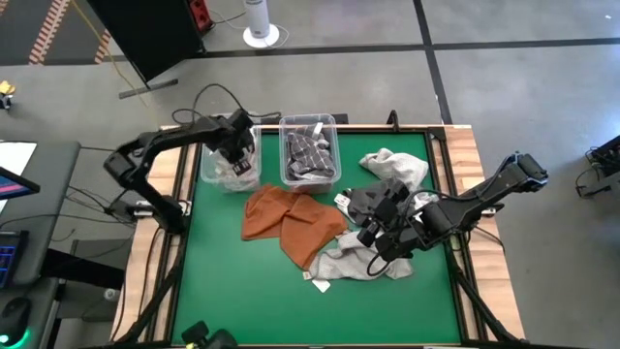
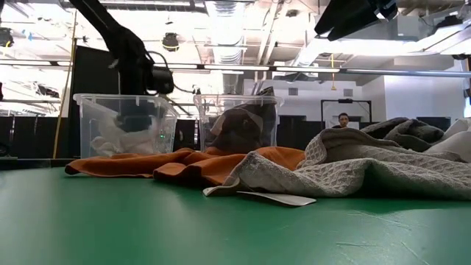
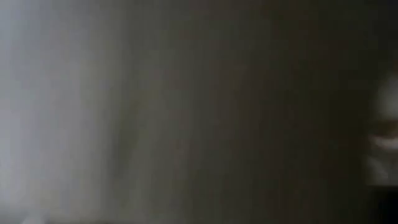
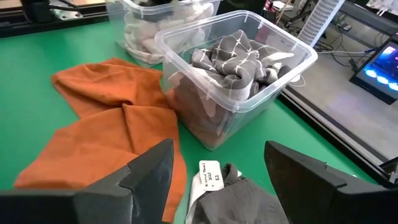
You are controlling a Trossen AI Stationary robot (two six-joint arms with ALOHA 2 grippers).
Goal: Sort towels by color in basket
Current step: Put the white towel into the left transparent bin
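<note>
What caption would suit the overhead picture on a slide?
Left gripper reaches into a clear plastic bin of white towels; open right gripper hovers over grey towels beside a rust-orange towel.

A rust-orange towel (image 4: 106, 134) lies crumpled on the desk beyond the right fingers (image 4: 149, 180). A dark grey towel (image 4: 239, 199) lies below those fingers. Grey towels with white grid (image 4: 239, 62) fill the clear bin ahead; pale towels (image 1: 232, 173) lie beneath the left fingers.
</note>
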